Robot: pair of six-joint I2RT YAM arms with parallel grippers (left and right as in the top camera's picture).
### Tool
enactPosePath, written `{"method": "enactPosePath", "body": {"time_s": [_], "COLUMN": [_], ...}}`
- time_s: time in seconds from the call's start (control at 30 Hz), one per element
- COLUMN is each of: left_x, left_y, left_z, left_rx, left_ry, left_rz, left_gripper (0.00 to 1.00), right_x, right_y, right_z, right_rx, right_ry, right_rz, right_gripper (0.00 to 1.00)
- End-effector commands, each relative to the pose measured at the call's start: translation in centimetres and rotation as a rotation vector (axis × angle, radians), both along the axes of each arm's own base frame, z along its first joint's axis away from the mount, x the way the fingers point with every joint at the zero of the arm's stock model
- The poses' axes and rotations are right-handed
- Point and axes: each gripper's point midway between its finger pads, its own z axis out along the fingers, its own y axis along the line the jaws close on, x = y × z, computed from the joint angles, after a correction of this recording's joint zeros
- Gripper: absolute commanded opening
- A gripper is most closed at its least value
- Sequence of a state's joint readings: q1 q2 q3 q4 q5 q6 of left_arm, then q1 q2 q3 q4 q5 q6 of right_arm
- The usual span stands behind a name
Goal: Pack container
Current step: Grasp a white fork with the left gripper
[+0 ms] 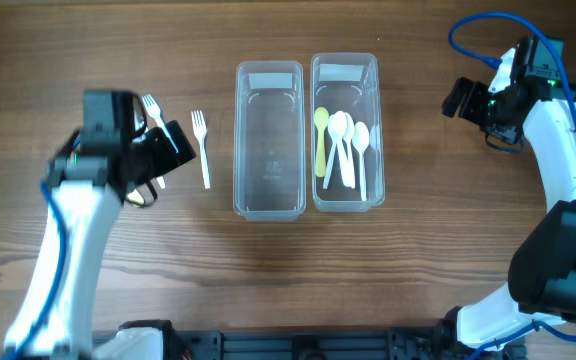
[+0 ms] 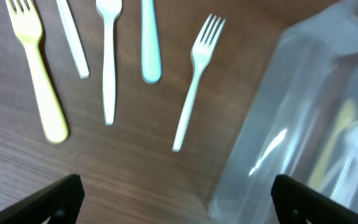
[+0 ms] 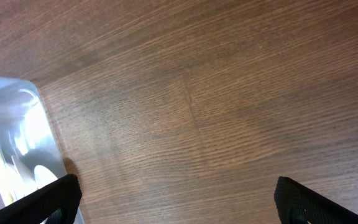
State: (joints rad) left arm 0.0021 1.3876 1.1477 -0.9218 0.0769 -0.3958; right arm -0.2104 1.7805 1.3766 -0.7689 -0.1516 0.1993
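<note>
Seen from above, a wooden table (image 1: 418, 260) holds cutlery and two clear tubs. At far left, the left gripper (image 2: 178, 190) hovers over a row of forks, its fingers spread wide with nothing between them. From overhead, the arm hides most of that row. Only one white fork (image 1: 201, 148) lies fully clear, just beside the gripper.

The left wrist camera shows more: a yellow fork (image 2: 39, 74), two white handles, a pale blue handle (image 2: 150, 43) and that white fork. All lie roughly parallel on the wood, tines toward the far edge.

Next comes the empty container (image 1: 268, 140), standing long-ways front to back. Touching its right side is a second container (image 1: 346, 70) holding one yellow spoon (image 1: 320, 135) and three white spoons (image 1: 348, 145). Their bowls are toward the far end, handles toward the near end.

At far right, the right gripper (image 3: 178, 190) is gaping and empty above bare wood. Its wrist camera catches just a corner of the spoon tub.
</note>
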Motion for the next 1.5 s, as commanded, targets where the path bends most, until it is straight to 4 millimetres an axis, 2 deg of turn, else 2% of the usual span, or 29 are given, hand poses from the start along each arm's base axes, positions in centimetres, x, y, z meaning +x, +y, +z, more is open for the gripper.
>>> {"method": "enactPosePath", "body": {"time_s": [0.0,0.03,0.13,0.2,0.27,0.37,0.4,0.43,0.5,0.7,0.83,0.9,1.03,1.27,1.47], "left_x": [3.2,4.7,6.5,6.9,7.0,7.6,7.9,8.3,9.3,9.1,9.4,9.7,9.7,10.0,9.3], "left_y": [0.0,0.0,-0.1,-0.5,-1.5,-3.4,-4.1,-4.8,-4.6,-4.3,-3.7,-4.1,-3.6,-3.6,-3.7], "left_z": [-1.4,-2.2,-3.9,-5.4,-7.0,-8.2,-8.4,-8.8,-9.7,-11.9,-12.2,-12.3,-12.8,-13.8,-15.6], "left_rx": [0.037,0.056,0.096,0.113,0.131,0.165,0.169,0.179,0.255,0.258,0.255,0.206,0.171,0.177,0.167], "left_ry": [0.111,0.133,0.164,0.187,0.205,0.195,0.181,0.174,0.183,0.241,0.238,0.222,0.23,0.233,0.285], "left_rz": [-0.134,-0.2,-0.339,-0.418,-0.532,-0.652,-0.666,-0.667,-0.553,-0.395,-0.384,-0.408,-0.395,-0.417,-0.402], "left_gripper": [0.99,0.99,0.99,0.99,0.93,0.83,0.82,0.83,0.84,0.81,0.83,0.83,0.75,0.72,0.63], "right_x": [0.0,0.0,0.0,0.0,0.0,0.0,0.0,-0.1,-0.2,-0.7,-0.7,-0.7,-0.7,-0.8,-1.0], "right_y": [0.3,0.3,0.4,0.4,0.4,0.4,0.4,0.4,0.4,0.5,0.5,0.5,0.5,0.6,0.6], "right_z": [-0.1,-0.2,-0.2,-0.2,-0.2,-0.2,-0.2,-0.2,-0.2,-0.4,-0.4,-0.4,-0.5,-0.5,-0.6], "right_rx": [0.016,0.017,0.017,0.017,0.017,0.017,0.018,0.018,0.019,0.024,0.024,0.024,0.024,0.026,0.028], "right_ry": [-0.003,-0.002,0.0,0.0,0.0,0.001,0.002,0.004,0.008,0.03,0.03,0.03,0.032,0.036,0.045], "right_rz": [0.016,0.016,0.016,0.016,0.016,0.016,0.016,0.016,0.016,0.016,0.016,0.016,0.016,0.015,0.015], "right_gripper": [0.99,1.0,0.99,0.99,1.0,0.99,1.0,0.99,1.0,1.0,0.99,0.99,0.99,1.0,0.99]}}
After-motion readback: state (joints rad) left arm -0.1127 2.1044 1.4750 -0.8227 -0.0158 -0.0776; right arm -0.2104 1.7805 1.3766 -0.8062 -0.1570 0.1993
